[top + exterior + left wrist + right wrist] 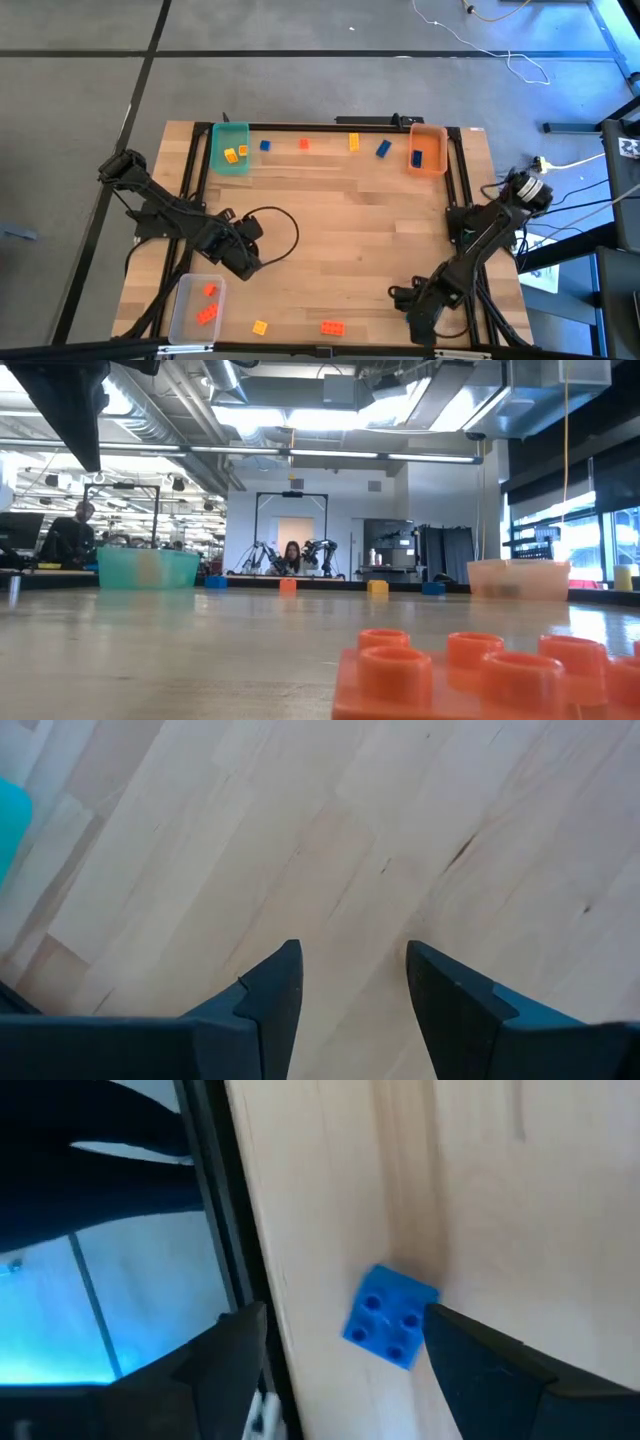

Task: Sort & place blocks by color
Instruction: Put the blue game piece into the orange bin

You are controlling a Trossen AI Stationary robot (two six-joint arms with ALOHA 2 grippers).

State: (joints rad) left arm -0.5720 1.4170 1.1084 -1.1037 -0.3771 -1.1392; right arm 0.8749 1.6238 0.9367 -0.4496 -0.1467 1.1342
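Small blocks lie along the table's far side: blue [264,145], orange-red [304,144], yellow [353,142], blue [383,148]. Near the front edge lie a yellow block [260,326] and an orange-red block [332,326]. My right gripper [340,1320] is open at the near right, low over the wood. Its fingers are close to a blue block [392,1318] that lies flat, studs up, close to the table's edge. My left gripper [350,955] is open over bare wood at the near left [245,260]. My right gripper comes at the blue block slanting down from above. One fingertip shows right at the block's edge. I cannot tell whether it touches or is still above the block. The block rests on the table.
A green bin [230,148] with yellow blocks stands at the far left. An orange bin [428,150] with a blue block stands at the far right. A clear bin [197,305] with orange-red blocks stands at the near left. A black cable [285,225] loops from my left arm above the table.
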